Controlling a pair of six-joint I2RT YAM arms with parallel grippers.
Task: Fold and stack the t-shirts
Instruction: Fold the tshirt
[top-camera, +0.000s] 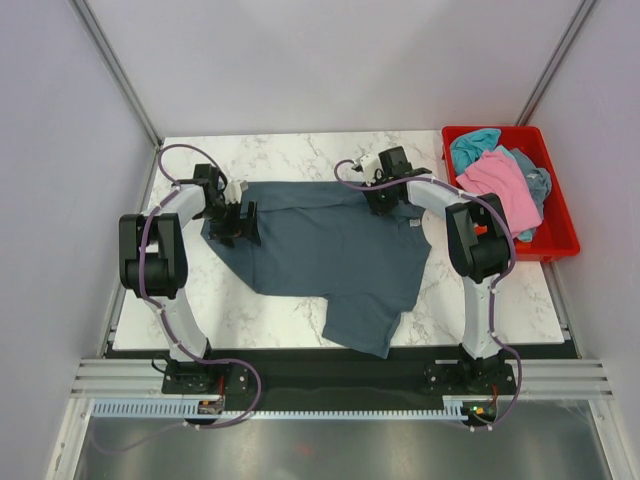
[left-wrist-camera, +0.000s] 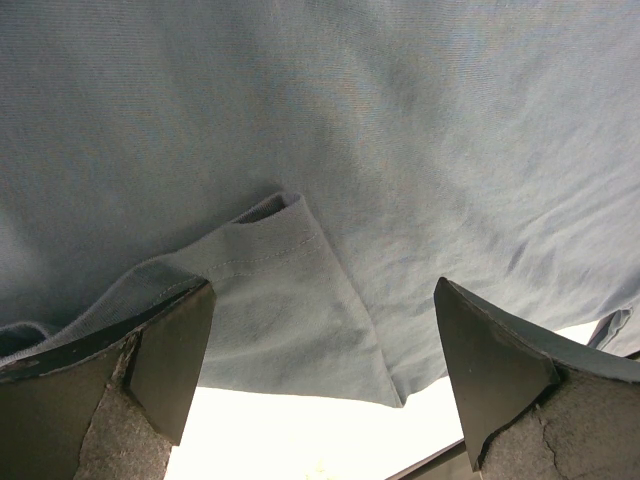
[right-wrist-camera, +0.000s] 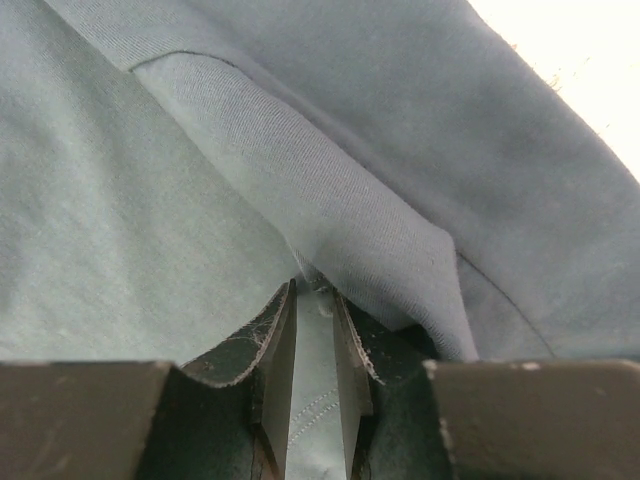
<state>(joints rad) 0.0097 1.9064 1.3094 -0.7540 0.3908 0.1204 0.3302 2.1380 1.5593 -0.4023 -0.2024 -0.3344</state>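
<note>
A large dark slate-blue t-shirt (top-camera: 330, 255) lies spread on the marble table, with one part hanging over the front edge. A small white tag (top-camera: 414, 226) shows near its right side. My left gripper (top-camera: 237, 222) is open at the shirt's left edge. In the left wrist view its fingers (left-wrist-camera: 170, 360) stand wide apart around a folded sleeve (left-wrist-camera: 290, 290), and the gripper (left-wrist-camera: 325, 370) holds nothing. My right gripper (top-camera: 385, 195) is at the shirt's far right edge. It is closing (right-wrist-camera: 315, 330) on the shirt's cloth (right-wrist-camera: 330, 220).
A red plastic bin (top-camera: 556, 215) stands at the table's right side. It holds a pink shirt (top-camera: 500, 180) and teal shirts (top-camera: 475, 145). Grey walls enclose the table on three sides. The arm bases sit on a rail at the near edge.
</note>
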